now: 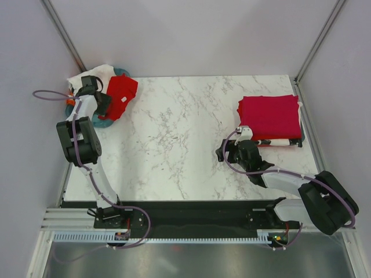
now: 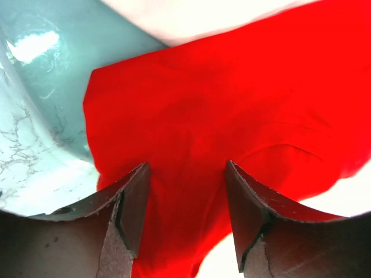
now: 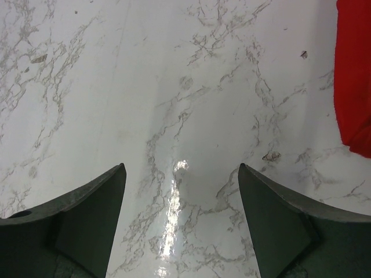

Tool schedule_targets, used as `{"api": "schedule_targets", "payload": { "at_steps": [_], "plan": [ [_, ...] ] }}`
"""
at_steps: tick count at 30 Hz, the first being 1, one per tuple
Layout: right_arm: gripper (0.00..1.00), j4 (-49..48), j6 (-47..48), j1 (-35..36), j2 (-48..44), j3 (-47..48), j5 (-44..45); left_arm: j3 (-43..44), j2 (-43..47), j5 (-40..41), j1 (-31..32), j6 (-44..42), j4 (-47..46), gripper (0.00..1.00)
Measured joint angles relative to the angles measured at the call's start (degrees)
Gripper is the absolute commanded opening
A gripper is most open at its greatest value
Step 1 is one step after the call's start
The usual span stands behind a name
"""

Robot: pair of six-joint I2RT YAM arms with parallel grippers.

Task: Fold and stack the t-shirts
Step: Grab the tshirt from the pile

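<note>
A bright red t-shirt (image 1: 122,92) hangs crumpled over the rim of a teal basket (image 1: 106,122) at the table's far left corner. My left gripper (image 1: 104,104) is open right over it; in the left wrist view the red cloth (image 2: 232,104) fills the space between and beyond the spread fingers (image 2: 130,202). A folded crimson-pink t-shirt (image 1: 269,114) lies at the far right on a folded white one with dark marks (image 1: 278,142). My right gripper (image 1: 223,153) is open and empty over bare table, left of that stack; the stack's edge shows in its wrist view (image 3: 353,75).
White cloth (image 1: 93,74) lies in the basket behind the red shirt, and it also shows in the left wrist view (image 2: 203,14). The basket wall (image 2: 52,75) is left of the red cloth. The marble table (image 1: 174,145) ends at a metal frame on the right.
</note>
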State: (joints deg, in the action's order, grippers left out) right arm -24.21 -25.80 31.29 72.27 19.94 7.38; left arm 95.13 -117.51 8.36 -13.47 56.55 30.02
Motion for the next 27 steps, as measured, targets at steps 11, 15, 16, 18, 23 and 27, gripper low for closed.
{"api": "schedule_targets", "payload": {
  "at_steps": [11,15,16,18,23,27],
  "plan": [
    [0.86,1.22,-0.37,0.0,1.68,1.11,0.46,0.72,-0.98,-5.55,-0.83,-0.17,1.07,0.12],
    [0.86,1.68,-0.39,0.0,1.7,1.16,0.63,1.9,-0.83,-9.09,-1.66,-0.2,1.18,0.02],
    [0.85,1.9,-0.39,0.0,1.73,1.22,0.68,1.97,-0.52,-9.88,-1.88,-0.2,1.25,0.02],
    [0.85,2.19,-0.44,0.0,1.79,1.42,0.7,2.03,0.5,-10.67,-2.16,-0.2,1.51,0.02],
    [0.85,2.43,-0.57,0.0,1.84,1.66,1.14,4.0,5.95,-12.0,-2.27,0.04,2.34,0.02],
    [0.85,2.45,-0.57,0.0,1.84,1.66,1.53,7.08,13.09,-14.69,-2.27,1.22,2.93,0.02]
  ]
}}
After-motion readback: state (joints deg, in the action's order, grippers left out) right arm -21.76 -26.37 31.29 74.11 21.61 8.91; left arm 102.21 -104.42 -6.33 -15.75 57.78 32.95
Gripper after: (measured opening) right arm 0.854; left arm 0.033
